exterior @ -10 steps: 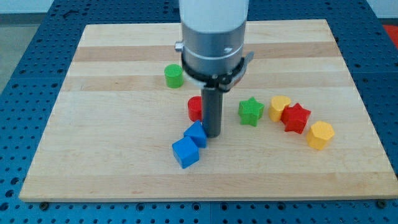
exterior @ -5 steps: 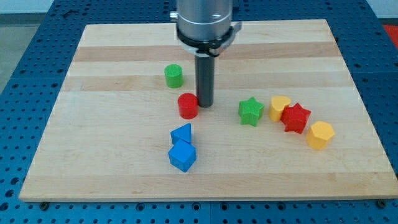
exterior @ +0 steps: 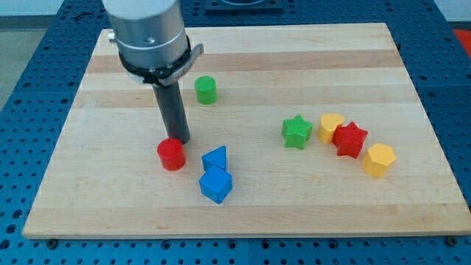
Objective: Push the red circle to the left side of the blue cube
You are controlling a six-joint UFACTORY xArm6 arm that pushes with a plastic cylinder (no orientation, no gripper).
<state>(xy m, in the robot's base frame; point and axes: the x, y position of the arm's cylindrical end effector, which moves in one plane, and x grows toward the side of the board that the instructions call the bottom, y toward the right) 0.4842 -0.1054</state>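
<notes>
The red circle [exterior: 171, 154] lies on the wooden board [exterior: 103, 206], left of centre. My tip [exterior: 179, 140] stands right behind it, at its upper right edge, touching or nearly touching. The blue cube [exterior: 215, 184] sits to the lower right of the red circle. A second blue block [exterior: 215, 158], wedge-like, rests against the cube's top side, just right of the red circle with a small gap between them.
A green cylinder [exterior: 206, 90] stands above and right of my tip. At the view's right lie a green star [exterior: 296, 132], a yellow block [exterior: 331, 127], a red star [exterior: 349, 139] and a yellow hexagon [exterior: 379, 159].
My tip swept from beside the blue blocks up behind the red circle, then left and down. The red circle moved left and down with it. The blue blocks shifted early on, then stayed.
</notes>
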